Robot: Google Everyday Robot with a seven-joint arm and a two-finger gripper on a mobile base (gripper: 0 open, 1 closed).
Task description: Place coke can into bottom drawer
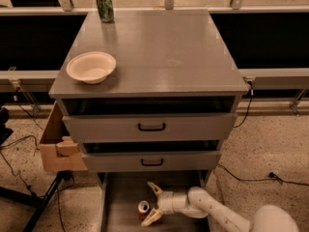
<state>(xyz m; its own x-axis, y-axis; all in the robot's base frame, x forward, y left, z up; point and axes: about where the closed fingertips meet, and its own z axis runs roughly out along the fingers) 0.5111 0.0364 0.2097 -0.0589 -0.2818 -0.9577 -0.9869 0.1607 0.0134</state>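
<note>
**Can Down, Claw Wide at Bottom Drawer**

Shows the coke can (143, 209) upright on the floor of the pulled-out bottom drawer (120, 197), silver top up, left of centre. Finds the claw (147, 203) low inside the same drawer, on a white arm reaching in from the right. Spread wide, with one finger beyond the can and one nearer the camera, so the can sits between the tips. Cannot tell whether either pad touches it, though it looks like no grip. Suggests a release: set on its base so as not to roll, and well within the walls so as to clear the cabinet on closing. Has the two upper drawers (150, 127) slightly out above, hence the low, level reach beneath them. Puts a green can (105, 6) and a bowl (91, 66) up on the worktop (164, 47), well apart from the action. Calls next, probably, for drawing the claw straight back without knocking the can.
</note>
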